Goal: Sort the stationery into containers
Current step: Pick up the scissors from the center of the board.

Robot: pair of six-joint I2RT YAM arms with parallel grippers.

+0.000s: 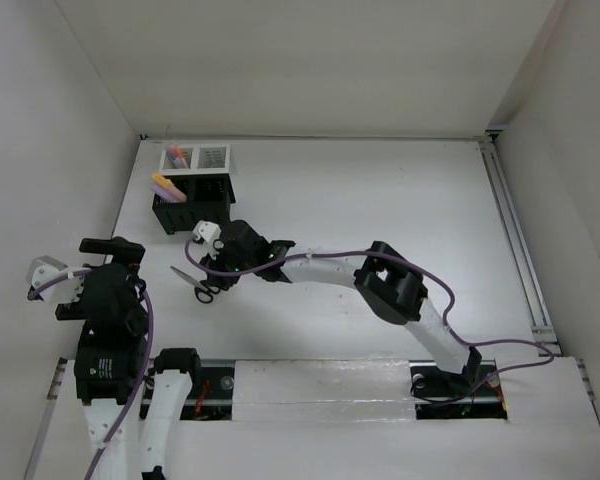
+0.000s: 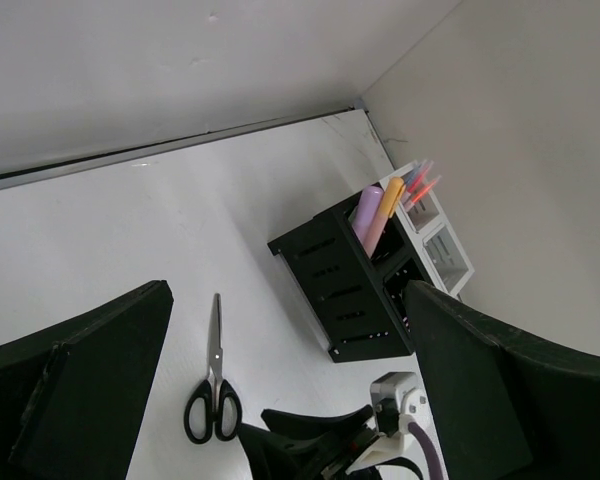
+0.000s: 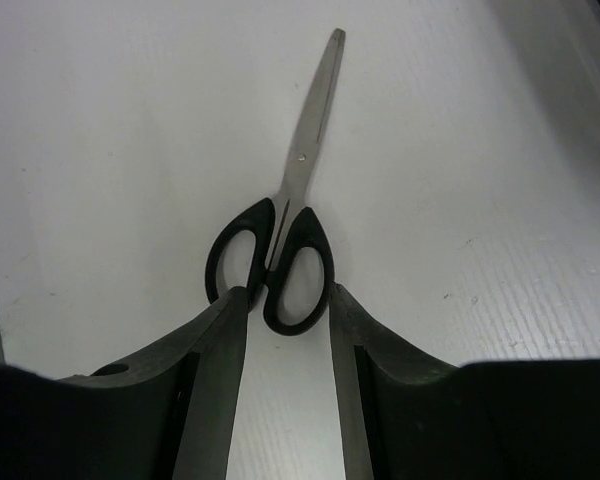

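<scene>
Black-handled scissors (image 1: 193,282) (image 2: 213,385) (image 3: 290,230) lie flat on the white table, blades closed. My right gripper (image 1: 218,285) (image 3: 288,292) is low over their handle end. Its jaws stand partly apart, with the tips on either side of one handle loop. The black mesh container (image 1: 192,205) (image 2: 350,280) holds a purple marker (image 2: 367,213) and a yellow-orange marker (image 2: 388,205). Behind it, the white container (image 1: 200,158) (image 2: 440,240) holds thin red pens (image 2: 420,185). My left gripper (image 1: 85,278) (image 2: 290,370) hangs wide open and empty at the left.
Both containers stand in the far left corner against the enclosure walls (image 1: 100,110). A metal rail (image 1: 515,240) runs along the table's right edge. The right arm (image 1: 390,285) stretches across the middle of the table.
</scene>
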